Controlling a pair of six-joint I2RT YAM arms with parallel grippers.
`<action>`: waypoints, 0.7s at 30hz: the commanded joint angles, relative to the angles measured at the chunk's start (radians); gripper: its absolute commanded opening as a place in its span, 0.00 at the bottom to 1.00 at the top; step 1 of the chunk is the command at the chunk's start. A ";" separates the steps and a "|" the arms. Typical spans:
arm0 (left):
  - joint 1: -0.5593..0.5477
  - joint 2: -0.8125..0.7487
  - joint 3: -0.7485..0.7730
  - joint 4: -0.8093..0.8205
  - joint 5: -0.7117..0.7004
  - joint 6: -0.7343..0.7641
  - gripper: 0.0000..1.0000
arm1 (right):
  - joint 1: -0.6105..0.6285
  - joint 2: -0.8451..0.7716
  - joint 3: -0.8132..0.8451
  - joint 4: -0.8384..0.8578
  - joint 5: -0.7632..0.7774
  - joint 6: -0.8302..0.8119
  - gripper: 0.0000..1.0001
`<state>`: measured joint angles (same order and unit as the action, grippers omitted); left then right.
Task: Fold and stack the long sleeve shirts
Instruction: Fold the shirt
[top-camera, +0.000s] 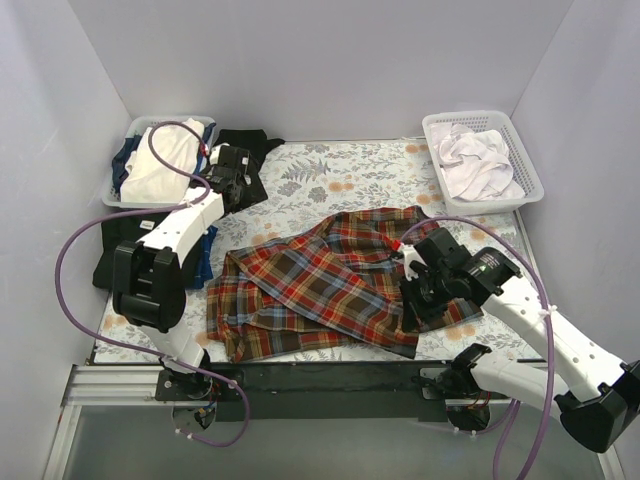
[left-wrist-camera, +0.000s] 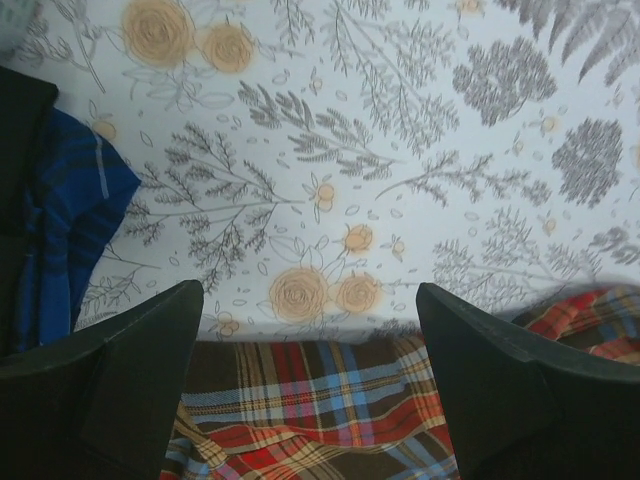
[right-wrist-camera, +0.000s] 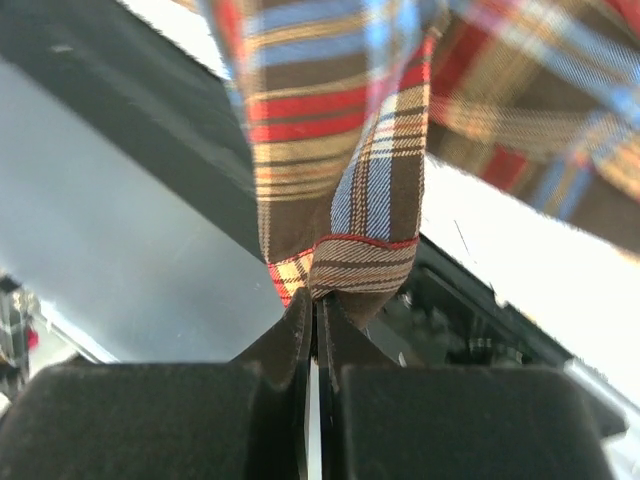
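Note:
The red-orange plaid shirt (top-camera: 320, 285) lies spread and rumpled across the middle of the flowered table. My right gripper (top-camera: 412, 300) is at its near right edge. In the right wrist view this gripper (right-wrist-camera: 318, 300) is shut on a hem of the plaid shirt (right-wrist-camera: 340, 180), which hangs lifted from its tips. A black shirt (top-camera: 255, 145) lies crumpled at the back left. My left gripper (top-camera: 232, 180) hovers in front of it, open. In the left wrist view this gripper (left-wrist-camera: 308, 300) has nothing between its fingers, with plaid cloth (left-wrist-camera: 320, 400) below.
A white basket (top-camera: 135, 128) at the back left holds white and navy clothes. Another white basket (top-camera: 532, 175) at the back right holds white cloth. A dark folded garment (top-camera: 118, 245) and blue checked cloth (top-camera: 205, 250) lie at the left edge. A black rail (top-camera: 330, 378) runs along the near edge.

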<state>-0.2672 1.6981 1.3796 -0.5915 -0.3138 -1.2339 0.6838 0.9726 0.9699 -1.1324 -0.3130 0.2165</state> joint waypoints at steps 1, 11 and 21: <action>0.002 -0.023 -0.051 -0.011 0.123 0.066 0.89 | 0.003 -0.037 -0.057 -0.073 0.135 0.159 0.13; -0.035 -0.106 -0.229 0.033 0.283 0.177 0.82 | -0.004 0.073 0.148 0.055 0.653 0.288 0.58; -0.053 -0.164 -0.318 -0.031 0.208 0.159 0.60 | -0.238 0.460 0.162 0.394 0.470 0.136 0.55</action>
<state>-0.3218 1.5890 1.0737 -0.6071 -0.0658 -1.0733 0.5476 1.3529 1.1290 -0.8986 0.2390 0.4110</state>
